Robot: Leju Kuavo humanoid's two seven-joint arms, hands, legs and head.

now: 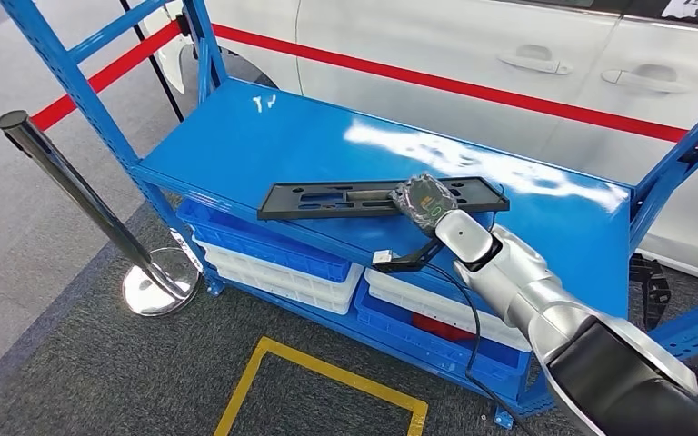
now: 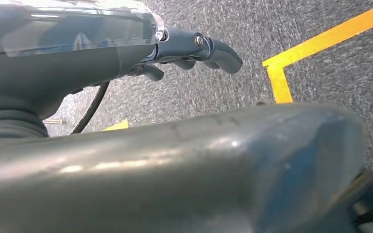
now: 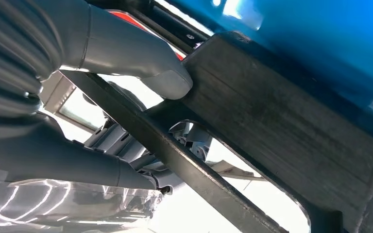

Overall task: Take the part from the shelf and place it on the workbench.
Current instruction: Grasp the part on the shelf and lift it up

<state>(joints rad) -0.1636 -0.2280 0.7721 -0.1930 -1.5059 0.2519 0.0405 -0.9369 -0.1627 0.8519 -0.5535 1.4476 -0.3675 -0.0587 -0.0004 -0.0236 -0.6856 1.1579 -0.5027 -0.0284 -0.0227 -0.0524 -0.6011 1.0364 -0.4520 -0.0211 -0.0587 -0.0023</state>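
Pickup is judged under way: the black part (image 1: pixel 377 197) is gripped by the right hand (image 1: pixel 424 202) near its 3 o'clock end, above the blue shelf (image 1: pixel 264 136). Fingers (image 3: pixel 141 65) above, thumb beneath. Transfer to the workbench remains. The left hand (image 2: pixel 194 51) hangs open, holding nothing.

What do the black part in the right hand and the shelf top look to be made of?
Black part: likely moulded plastic, matte, with cut-out slots and a faintly scuffed surface in the right wrist view. Shelf top: probably painted sheet metal, glossy blue with bright glare patches.
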